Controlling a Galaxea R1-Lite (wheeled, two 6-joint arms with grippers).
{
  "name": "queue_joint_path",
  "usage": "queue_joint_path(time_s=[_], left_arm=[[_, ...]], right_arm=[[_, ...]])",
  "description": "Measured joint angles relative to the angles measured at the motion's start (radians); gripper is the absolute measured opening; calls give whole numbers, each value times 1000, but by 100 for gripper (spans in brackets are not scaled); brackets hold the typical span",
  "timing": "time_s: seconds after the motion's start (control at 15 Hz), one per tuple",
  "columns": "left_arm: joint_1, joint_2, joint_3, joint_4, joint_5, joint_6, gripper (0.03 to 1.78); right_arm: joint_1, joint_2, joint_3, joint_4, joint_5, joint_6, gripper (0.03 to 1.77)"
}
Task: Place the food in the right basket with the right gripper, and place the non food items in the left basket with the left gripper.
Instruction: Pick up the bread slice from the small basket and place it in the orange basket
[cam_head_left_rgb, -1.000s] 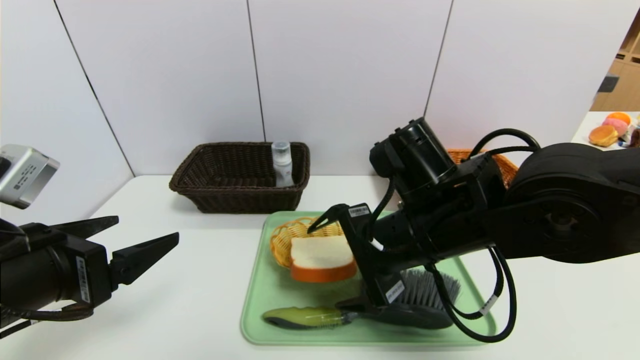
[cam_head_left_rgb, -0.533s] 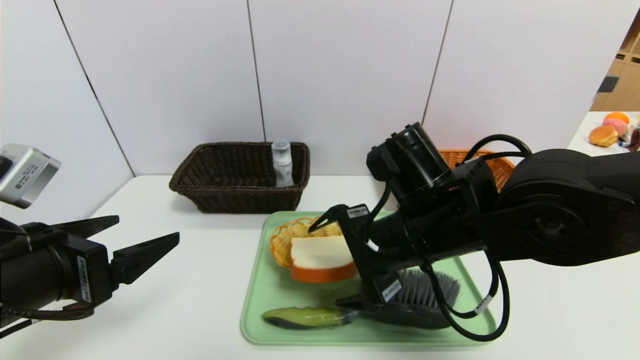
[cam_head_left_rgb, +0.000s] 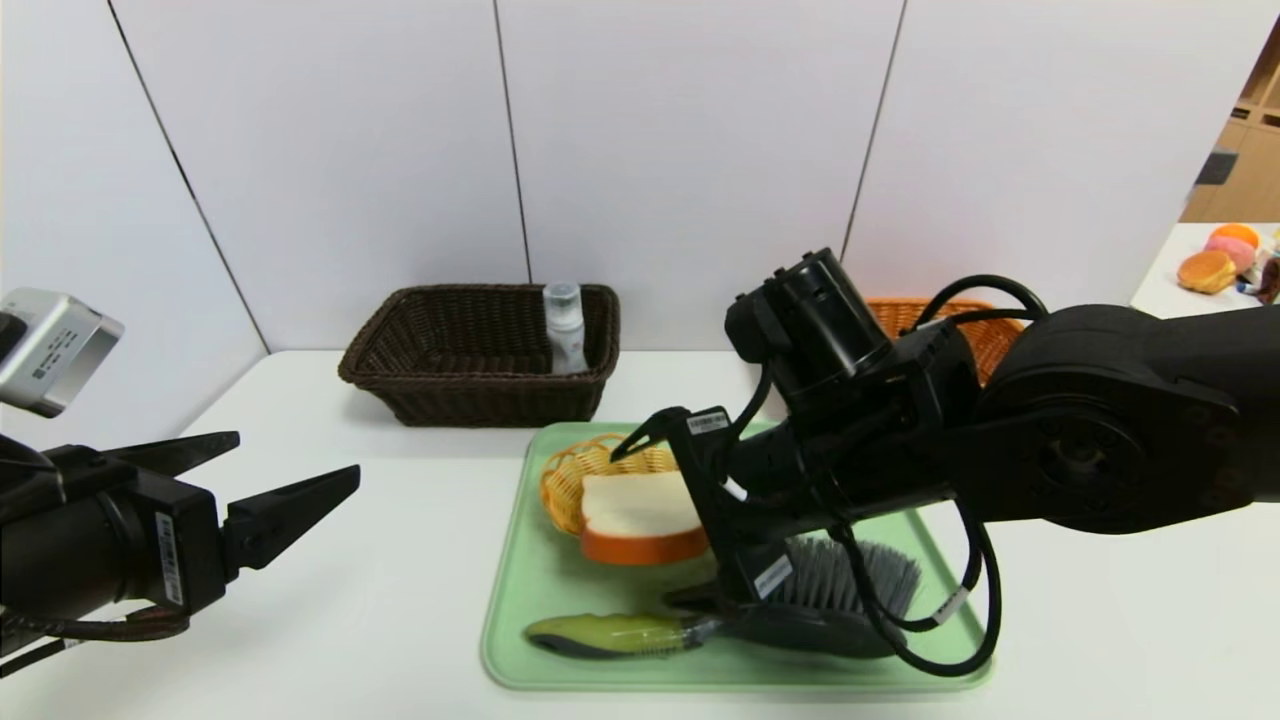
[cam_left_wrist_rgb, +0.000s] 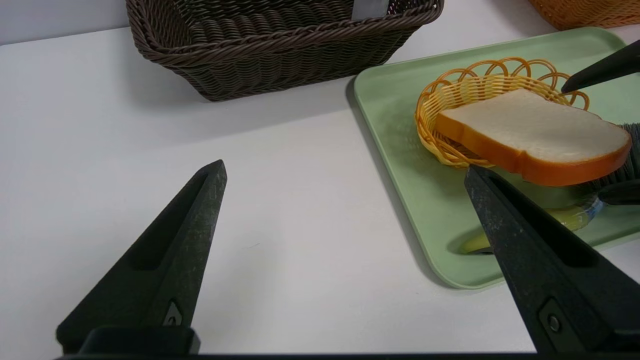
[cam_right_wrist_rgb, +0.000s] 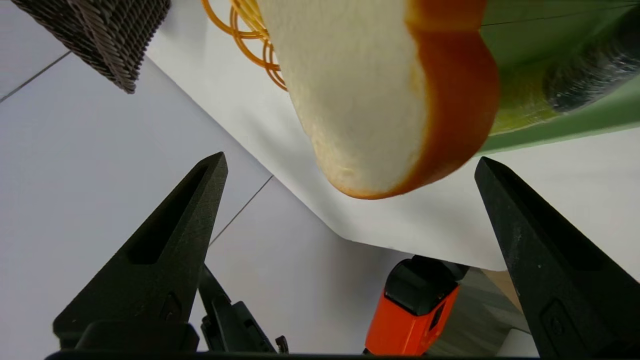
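Observation:
A slice of bread leans on a small yellow wicker dish on the green tray. My right gripper is open, one finger above the slice's far edge and one below its near edge; neither touches it. In the right wrist view the bread sits just beyond the open right gripper. A brush with a green handle lies at the tray's front. My left gripper hovers open and empty over the table's left. The dark left basket holds a bottle. The orange right basket is partly hidden behind my right arm.
The left wrist view shows the open left gripper above bare table, with the tray and bread to one side. A side table with toy buns stands at the far right. White wall panels close off the back.
My right arm has shifted slightly left and lower around the bread, uncovering more of the orange basket. The left arm has not moved.

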Motion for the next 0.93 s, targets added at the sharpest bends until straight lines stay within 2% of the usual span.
queue_joint_path(time_s=[0.27,0.53,0.73,0.93], left_arm=[[0,1,0,0,-2,1,169],[0,6,0,-1,-1,1,169],[0,8,1,0,-1,0,169],[0,9,1,0,-1,0,169]], right_arm=[[0,11,-2,-20,-36,1,170],[0,16,-3,-42,-47,5,170],[-1,16,-10,-46,-91,7,170],[-3,15,-17,-53,-102,7,170]])
